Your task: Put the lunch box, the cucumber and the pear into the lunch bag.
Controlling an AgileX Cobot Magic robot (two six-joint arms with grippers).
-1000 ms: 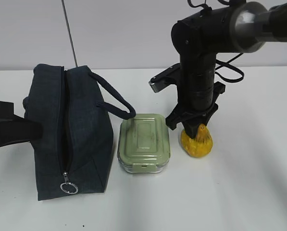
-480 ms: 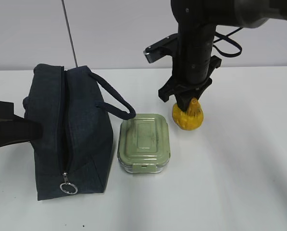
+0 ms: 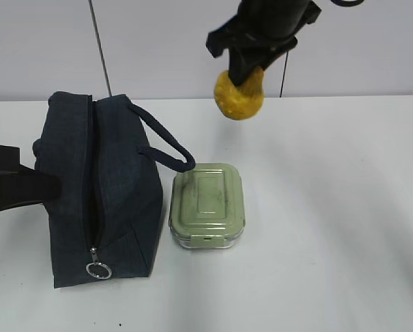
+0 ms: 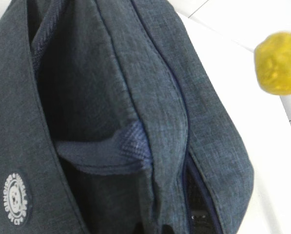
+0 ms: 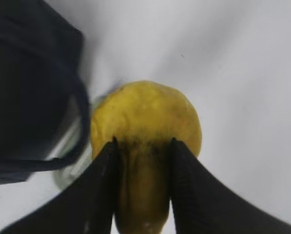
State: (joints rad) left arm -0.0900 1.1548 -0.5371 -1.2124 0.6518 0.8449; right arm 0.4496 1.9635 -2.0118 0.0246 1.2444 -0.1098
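While the right gripper [image 3: 250,68] hangs high above the tabletop [image 3: 331,207], its fingers [image 5: 104,187] are clamped on the pear [image 3: 239,95], up behind the lunch box [image 3: 207,205]. Beside that box stands the lunch bag [image 3: 99,190]. Whether the left gripper [image 3: 12,183] is parted cannot be told

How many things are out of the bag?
2. The pear hangs in the air, gripped by the right end effector. The lunch box sits on the table beside the bag. No cucumber shows; it may be hidden.
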